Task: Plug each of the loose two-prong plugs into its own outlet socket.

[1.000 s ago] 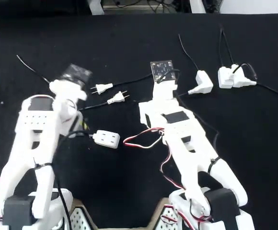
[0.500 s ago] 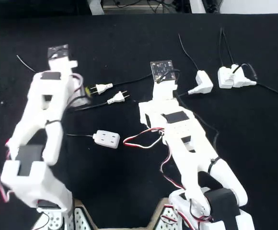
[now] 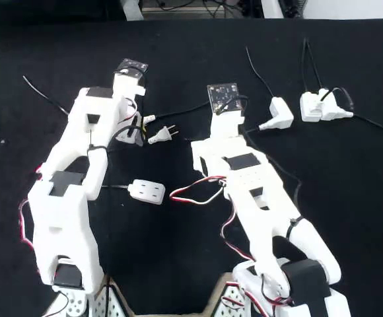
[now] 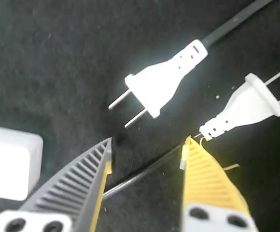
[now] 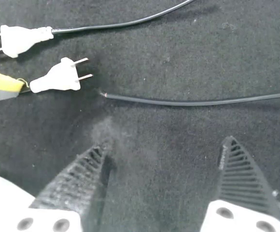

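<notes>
The left arm (image 3: 89, 142) extends toward the far edge of the black cloth-covered desk (image 3: 46, 53), left of its middle. The left jaws are partly open and hold nothing. Their grey and yellow fingertips (image 4: 198, 159) hang just above the cloth.

Just beyond them lie two loose plugs, flat on the desk and side by side. The first white two-prong plug on a black cord (image 4: 161, 84) has its prongs turned toward the grey fingertip. The second white two-prong plug (image 4: 248, 106) points the opposite way. Its cord end sits right at the yellow fingertip, perhaps touching it, and its cord runs between the jaws.

A white rectangular outlet block (image 3: 146, 191) lies nearer the near edge, between the two arms. A white angled outlet socket (image 3: 280, 113) lies toward the far right corner. Beside it is a third white socket (image 3: 310, 105), with what looks like a plug already seated.

The right arm (image 3: 244, 178) lies along the desk's middle. The right jaws are wide open and empty above bare cloth, near a thin black cord (image 5: 198, 102).
</notes>
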Motion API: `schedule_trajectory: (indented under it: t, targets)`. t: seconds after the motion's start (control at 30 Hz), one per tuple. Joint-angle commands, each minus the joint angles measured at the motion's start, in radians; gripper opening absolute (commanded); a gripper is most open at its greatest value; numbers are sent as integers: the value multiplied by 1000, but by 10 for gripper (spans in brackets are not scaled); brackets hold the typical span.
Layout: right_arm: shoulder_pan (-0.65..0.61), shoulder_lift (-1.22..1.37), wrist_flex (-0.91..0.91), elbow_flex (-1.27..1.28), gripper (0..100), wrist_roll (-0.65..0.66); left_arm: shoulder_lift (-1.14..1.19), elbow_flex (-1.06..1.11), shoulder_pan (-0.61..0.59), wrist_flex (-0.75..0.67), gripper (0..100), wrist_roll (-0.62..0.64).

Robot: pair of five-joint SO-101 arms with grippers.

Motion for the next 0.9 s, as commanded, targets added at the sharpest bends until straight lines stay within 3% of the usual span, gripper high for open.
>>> schedule_trajectory:
  t: [0.0, 0.43, 0.67, 0.87]
  targets:
    - [15, -47, -14, -39, 315, -8, 86, -119, 10, -17, 234, -26]
    - [15, -47, -14, -41, 315, -8, 123, -145, -28, 74, 230, -104]
    - [15, -47, -14, -42, 315, -8, 114, -90, 28, 126, 230, -187]
    - [83, -47, -14, -61, 315, -9, 112, -50, 99, 127, 134, -186]
